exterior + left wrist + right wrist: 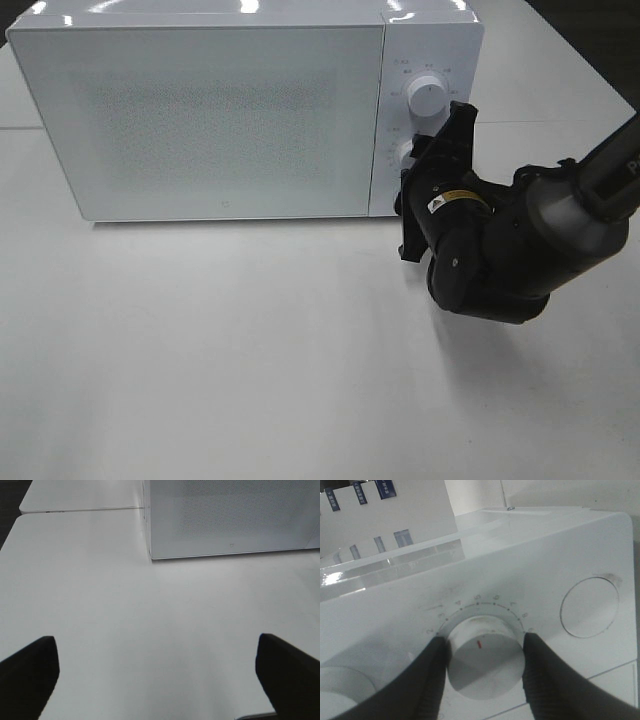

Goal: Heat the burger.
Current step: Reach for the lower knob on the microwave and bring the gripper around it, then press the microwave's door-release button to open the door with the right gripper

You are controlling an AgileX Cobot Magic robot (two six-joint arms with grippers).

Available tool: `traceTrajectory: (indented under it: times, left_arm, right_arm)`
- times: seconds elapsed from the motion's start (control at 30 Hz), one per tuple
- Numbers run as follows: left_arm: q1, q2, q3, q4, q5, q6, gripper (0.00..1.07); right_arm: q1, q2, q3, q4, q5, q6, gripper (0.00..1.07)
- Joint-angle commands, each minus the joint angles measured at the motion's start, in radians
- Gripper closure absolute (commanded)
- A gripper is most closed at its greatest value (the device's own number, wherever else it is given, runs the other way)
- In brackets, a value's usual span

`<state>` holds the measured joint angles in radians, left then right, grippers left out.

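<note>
Two-armed rig at a white microwave oven (210, 110) standing on a white worktop (200, 350). The oven door (200, 115), with its fine dotted screen, lies flush with the front. The burger shows in none of the three views, so neither its place nor its look can be told. Right claw (484, 645): closed on the lower dial (485, 667) of the control panel, one dark finger (432, 680) pressed to each side of the white knob. A small red mark sits on the knob's face, and printed numerals arc round its rim. The upper dial (428, 97) stands free, just above the black wrist. Left claw (155, 640): jaws spread wide and holding nothing, poised over bare worktop near the oven's front corner, well apart from it
</note>
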<state>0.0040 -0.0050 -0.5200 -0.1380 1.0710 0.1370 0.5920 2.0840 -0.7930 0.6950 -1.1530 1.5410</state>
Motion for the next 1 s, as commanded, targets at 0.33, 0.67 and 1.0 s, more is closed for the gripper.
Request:
traceTrajectory:
  times: [0.33, 0.67, 1.0]
  left_arm:
    - [0.004, -0.016, 0.001, 0.000, 0.001, -0.006, 0.06]
    - [0.004, -0.016, 0.001, 0.000, 0.001, -0.006, 0.06]
    - [0.004, -0.016, 0.001, 0.000, 0.001, -0.006, 0.06]
  right_arm:
    - [0.001, -0.018, -0.054, -0.143, -0.219, -0.074, 0.85]
    - [0.001, -0.018, -0.051, -0.032, -0.246, -0.157, 0.62]
    - [0.005, -0.024, 0.009, 0.015, -0.238, -0.198, 0.36]
